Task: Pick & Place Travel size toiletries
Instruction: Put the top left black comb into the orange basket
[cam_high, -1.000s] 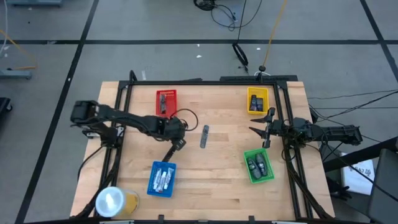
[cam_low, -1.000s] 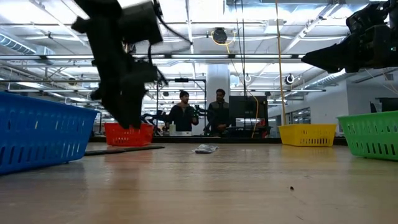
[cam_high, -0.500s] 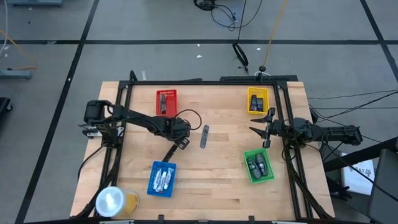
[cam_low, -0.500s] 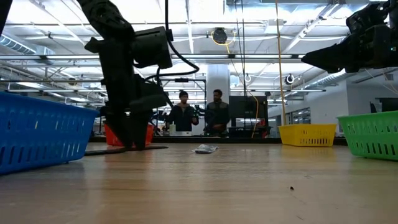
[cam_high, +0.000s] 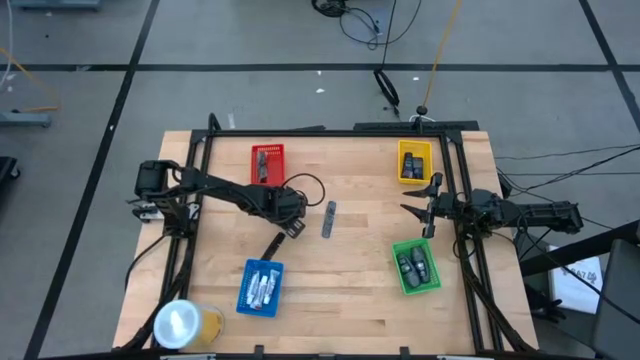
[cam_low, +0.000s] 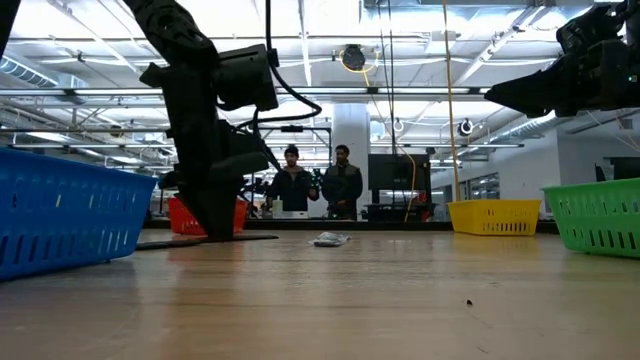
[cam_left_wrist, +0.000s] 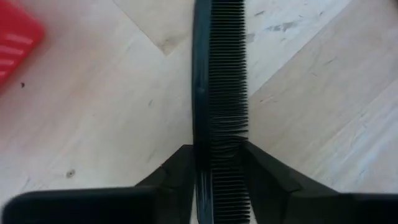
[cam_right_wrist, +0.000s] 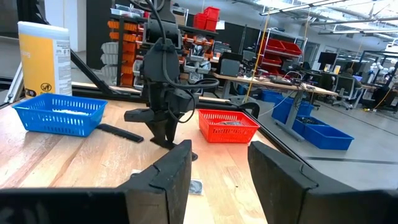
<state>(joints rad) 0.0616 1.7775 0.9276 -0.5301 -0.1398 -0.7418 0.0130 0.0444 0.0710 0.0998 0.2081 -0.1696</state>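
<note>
A slim black comb (cam_high: 272, 244) lies flat on the wood between the red tray and the blue tray; it also shows as a comb (cam_low: 170, 240) low on the table and as a toothed comb (cam_left_wrist: 221, 74). My left gripper (cam_high: 288, 228), the same left gripper (cam_low: 222, 230), stands over it partway along its length, shut on it. A small grey packet (cam_high: 328, 220) lies at mid-table. My right gripper (cam_high: 420, 214) hangs open above the table's right side, between the yellow and green trays, touching nothing; right gripper (cam_right_wrist: 217, 180). My left gripper (cam_left_wrist: 221, 183) has the comb pinched partway along between its two fingers (cam_left_wrist: 180, 180), one on the spine side and one on the teeth side. The fingers come from above, pointing down. The comb lies flat on the table, running out on both sides of them.
Red tray (cam_high: 268, 164) far left, yellow tray (cam_high: 414, 162) far right, green tray (cam_high: 416, 267) near right with dark pieces, blue tray (cam_high: 261, 288) near left with white tubes. A yellowish roll (cam_high: 185, 325) stands at the near left corner. Bare wood lies at mid-table.
My left gripper has come down to the table and a little to the right, onto the comb partway along, then held still for the last half second. The comb has stayed on the table.
</note>
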